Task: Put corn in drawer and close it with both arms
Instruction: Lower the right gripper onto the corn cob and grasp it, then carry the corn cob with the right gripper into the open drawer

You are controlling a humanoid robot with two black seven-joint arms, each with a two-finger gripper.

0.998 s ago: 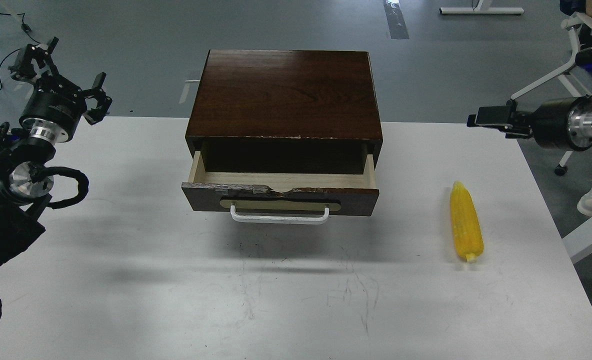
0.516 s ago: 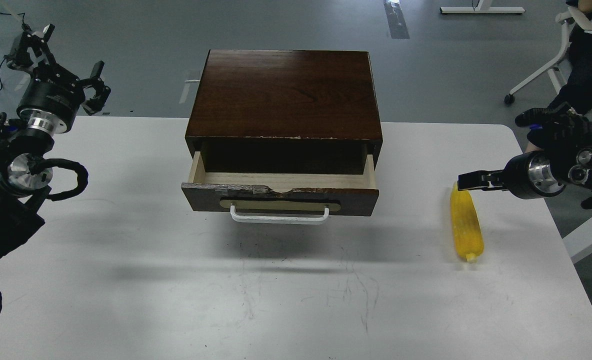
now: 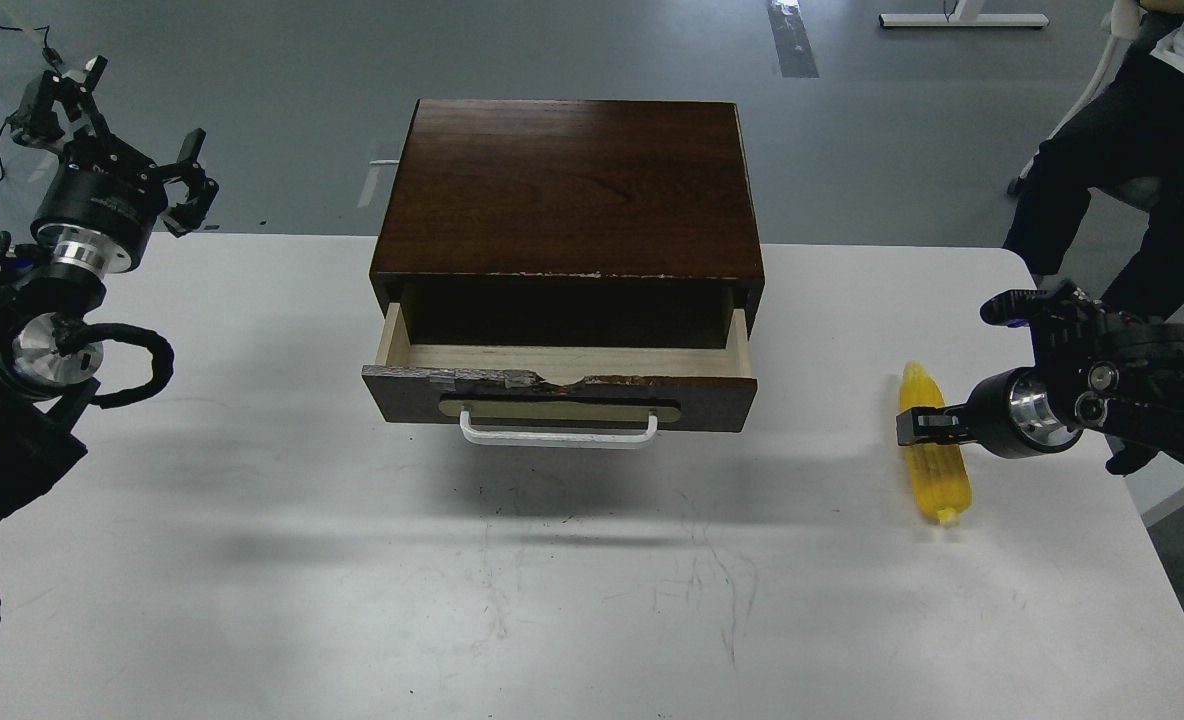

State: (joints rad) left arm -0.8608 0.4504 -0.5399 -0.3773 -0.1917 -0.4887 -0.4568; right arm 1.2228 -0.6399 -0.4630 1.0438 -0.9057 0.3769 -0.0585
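Peering at the right gripper (image 3: 914, 428), its dark fingers overlap the corn (image 3: 933, 452) and cannot be told apart, so their spread stays unclear. Scuffed white bench (image 3: 572, 590) over grey floor, with the drawer (image 3: 562, 396) pulled open at centre and the corn lying well to its right. Left gripper (image 3: 122, 130) hovers off the far-left corner, fingers spread wide, holding nothing.
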